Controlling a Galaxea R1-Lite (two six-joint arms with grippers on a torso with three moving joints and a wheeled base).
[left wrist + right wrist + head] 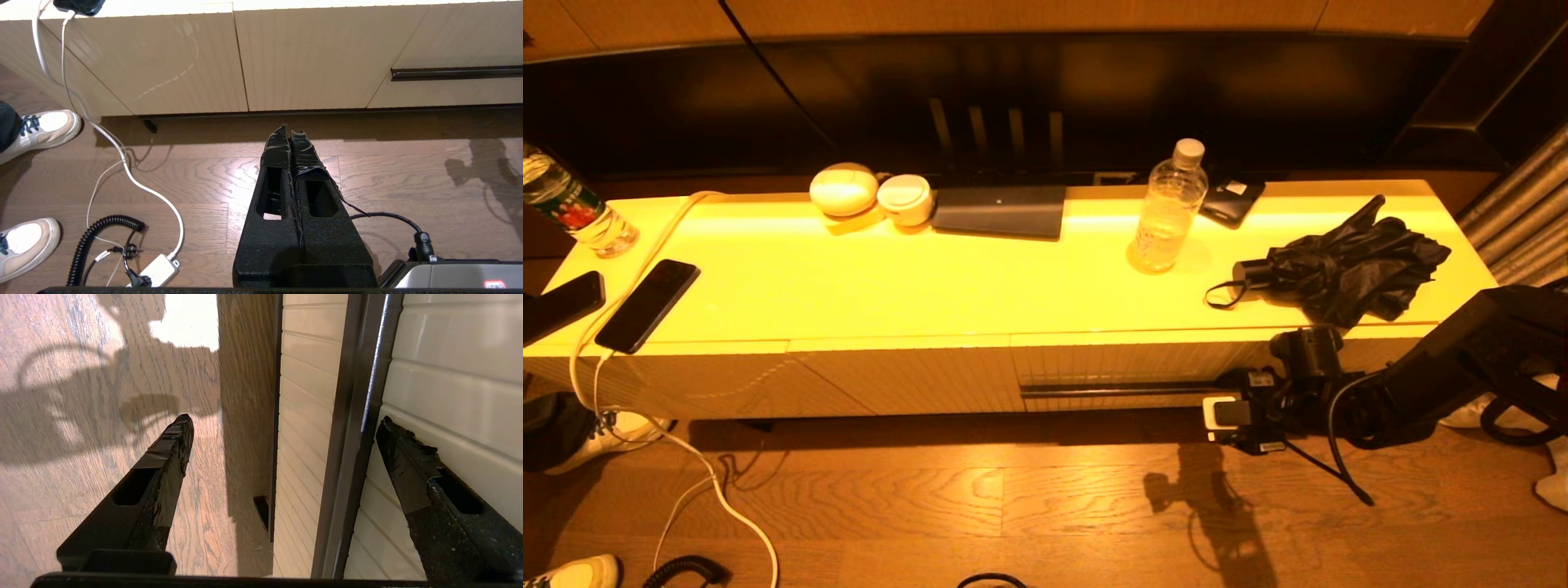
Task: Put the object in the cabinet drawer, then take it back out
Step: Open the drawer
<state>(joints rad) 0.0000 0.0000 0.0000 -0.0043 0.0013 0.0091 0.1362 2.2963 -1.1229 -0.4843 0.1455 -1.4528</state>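
I have the right gripper [286, 428] spread wide and empty at the closed cabinet drawer [1127, 363], its dark handle strip [351, 437] running between the fingers. On the bench [866, 294] right above lie a folded black umbrella [1347, 265], a clear water bottle [1168, 208] and phones [645, 306]. My left gripper [290, 136] hangs pinched together over the floor [204, 175], near a white cable [135, 179].

A long low cabinet [931, 384] with ribbed cream fronts is set on a wood-grain plank floor [1013, 506]. Behind it, a dark glossy wall panel [1054, 90] is seen under warm yellow light.
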